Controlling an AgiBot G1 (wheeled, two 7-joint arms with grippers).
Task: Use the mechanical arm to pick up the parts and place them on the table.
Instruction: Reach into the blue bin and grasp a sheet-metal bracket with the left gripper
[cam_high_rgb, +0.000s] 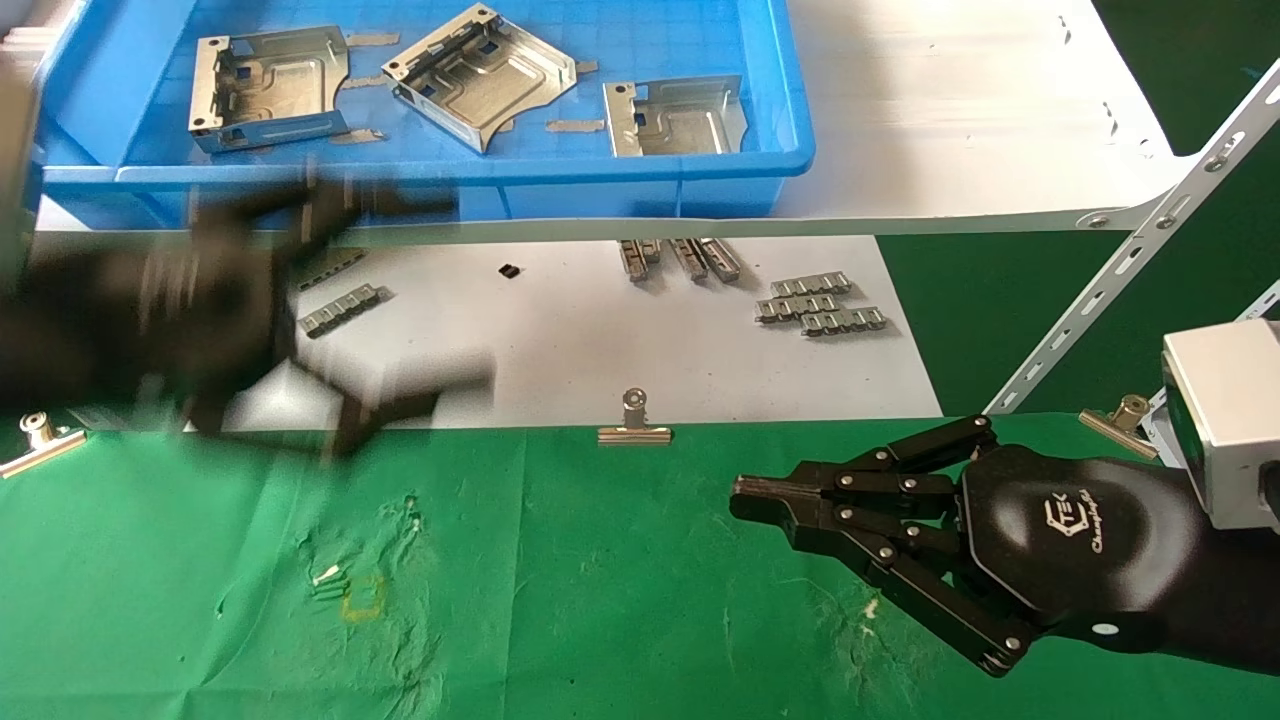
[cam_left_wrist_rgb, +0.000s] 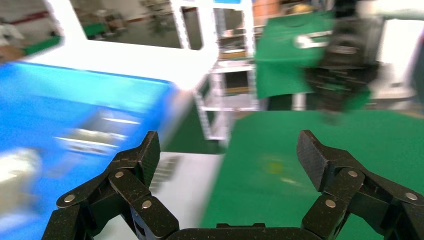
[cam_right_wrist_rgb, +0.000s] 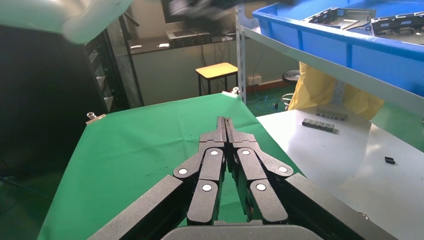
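1. The left hand (cam_high_rgb: 300, 310), blurred, hovers before the blue bin (cam_high_rgb: 700, 170) with fingers spread wide, holding nothing.
2. The right hand (cam_high_rgb: 760, 497) rests over the green table (cam_high_rgb: 560, 600), fingers pressed together.
3. Three metal trays (cam_high_rgb: 480, 75) lie in the bin.

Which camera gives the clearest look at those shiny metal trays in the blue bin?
The head view: all three parts lie sharp inside the blue bin. The left wrist view shows only blurred silver streaks; the right wrist view catches just their edges over the rim.

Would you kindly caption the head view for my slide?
Left claw open below the blue bin of parts; right claw shut over the table.
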